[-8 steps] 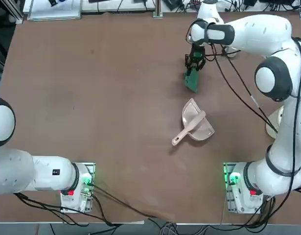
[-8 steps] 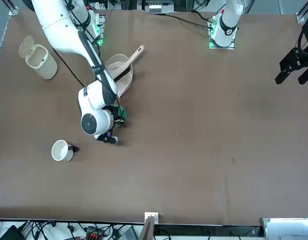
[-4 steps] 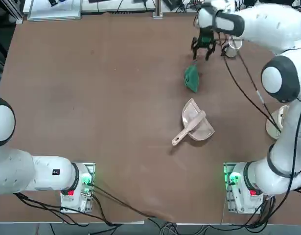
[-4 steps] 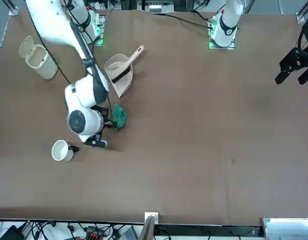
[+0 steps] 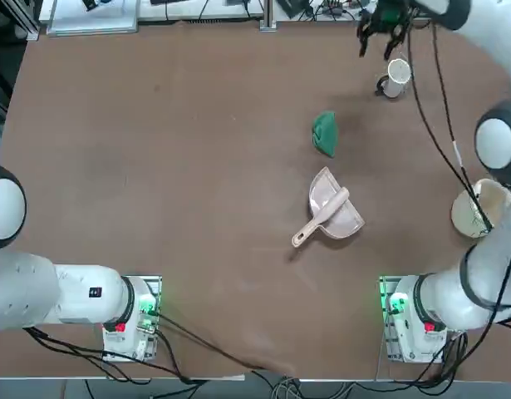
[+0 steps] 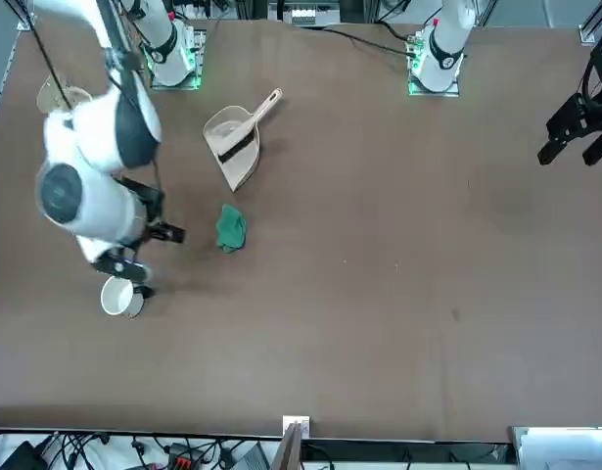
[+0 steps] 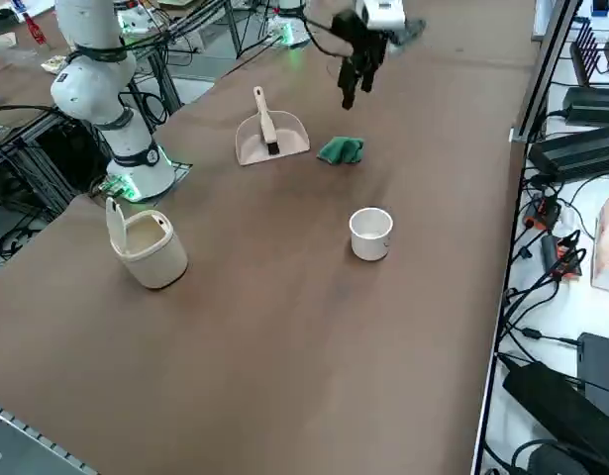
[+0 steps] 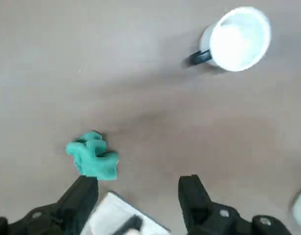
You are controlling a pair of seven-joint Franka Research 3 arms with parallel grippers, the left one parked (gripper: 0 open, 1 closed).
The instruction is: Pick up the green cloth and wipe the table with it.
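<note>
Hanging high above the counter (image 5: 155,166) with nothing between them, the right jaws (image 8: 139,196) stand spread wide apart, raised near the white cup (image 5: 395,76) at the far side. Well clear of them, the green cloth (image 5: 325,133) lies bunched on the bare counter, just beyond the beige dustpan (image 5: 330,208) and apart from it. A lidded beige bin (image 7: 146,242) stands near the right arm's base.

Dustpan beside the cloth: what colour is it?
Pale beige dustpan, clearest in the top view, lying near the green cloth.
</note>
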